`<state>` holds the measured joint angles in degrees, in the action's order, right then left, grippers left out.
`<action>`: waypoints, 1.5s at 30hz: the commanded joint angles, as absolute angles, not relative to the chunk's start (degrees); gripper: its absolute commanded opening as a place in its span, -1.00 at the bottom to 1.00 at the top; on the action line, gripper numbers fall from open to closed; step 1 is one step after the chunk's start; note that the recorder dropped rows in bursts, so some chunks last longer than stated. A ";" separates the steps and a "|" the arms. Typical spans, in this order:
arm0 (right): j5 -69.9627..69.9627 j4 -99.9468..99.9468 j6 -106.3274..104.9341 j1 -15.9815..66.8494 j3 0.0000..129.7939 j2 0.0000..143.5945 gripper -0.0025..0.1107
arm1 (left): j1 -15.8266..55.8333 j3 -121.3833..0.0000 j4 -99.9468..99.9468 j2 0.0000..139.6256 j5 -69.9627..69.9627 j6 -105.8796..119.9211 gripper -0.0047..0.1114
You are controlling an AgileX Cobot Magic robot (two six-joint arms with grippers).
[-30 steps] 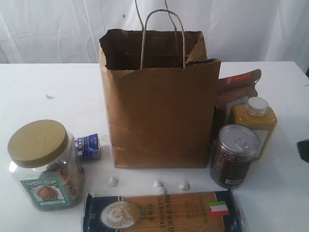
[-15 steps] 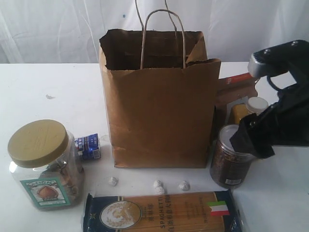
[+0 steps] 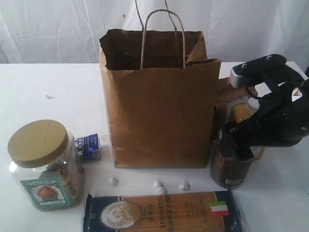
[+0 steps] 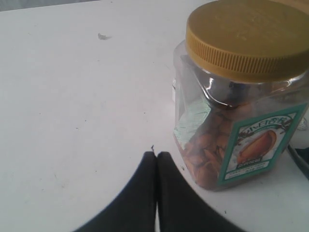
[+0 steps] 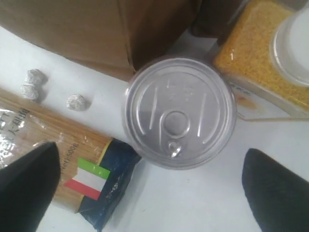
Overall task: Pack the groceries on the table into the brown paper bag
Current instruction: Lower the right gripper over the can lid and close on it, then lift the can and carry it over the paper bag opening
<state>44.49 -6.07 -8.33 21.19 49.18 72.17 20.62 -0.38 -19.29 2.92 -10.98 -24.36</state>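
Silver lid up, the dark pull-tab jar [image 5: 178, 111] stands on the worktop [image 5: 193, 208] just beside the brown paper bag [image 3: 159, 111]. My right hand [image 5: 148, 150] hangs spread over it (wide enough to straddle, I judge); my left hand [image 4: 157, 157] is pressed together.

- Jaws stand wide apart, with the pull-tab jar [image 5: 179, 112] between them, seen lid-on.
- Yellow bottle [image 5: 253, 70] just beside the jar.
- Paper bag [image 5: 87, 29], three foil balls [image 5: 76, 102] and spaghetti packet [image 5: 72, 140] lie near it on the tabletop [image 5: 193, 203].
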 commanded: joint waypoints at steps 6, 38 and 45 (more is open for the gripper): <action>40.08 -2.74 -8.82 21.25 49.52 76.73 0.72 | 20.53 0.00 -19.25 2.72 -11.11 -24.19 -0.92; 37.21 -5.29 -8.17 21.25 49.52 83.53 -0.96 | 20.53 0.00 -19.25 2.72 -11.11 -24.19 -0.92; 40.19 -5.29 -8.17 21.25 50.06 73.68 -0.96 | 20.53 0.00 -19.25 2.72 -11.11 -24.19 -0.92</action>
